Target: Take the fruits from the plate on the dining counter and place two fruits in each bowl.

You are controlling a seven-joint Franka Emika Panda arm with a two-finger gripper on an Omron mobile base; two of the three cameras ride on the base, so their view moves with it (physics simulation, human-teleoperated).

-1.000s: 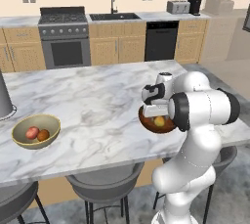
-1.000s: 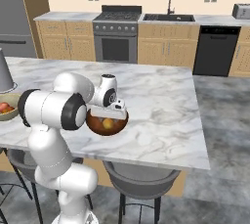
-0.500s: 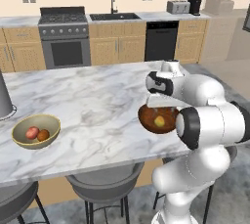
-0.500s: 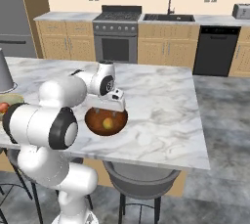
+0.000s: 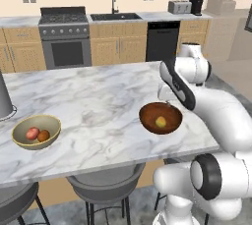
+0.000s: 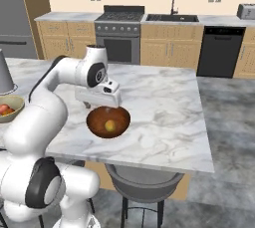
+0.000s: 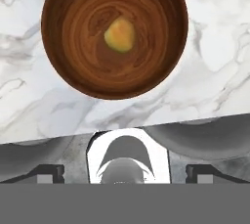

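Evidently drop step finished: gripper [image 6: 103,103] spread wide, nothing held, yellow-green fruit [image 7: 119,34] seen below in dark bowl [image 7: 114,32]; pulling back judged next.

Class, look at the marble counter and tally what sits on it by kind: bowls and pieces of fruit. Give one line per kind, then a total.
Bowls: 2, a tan-yellow round bowl and a dark reddish-brown round bowl.
Fruits: 3, a red round fruit and an orange round fruit in the tan-yellow bowl, a yellow-green round fruit in the reddish-brown bowl.
Total: 5
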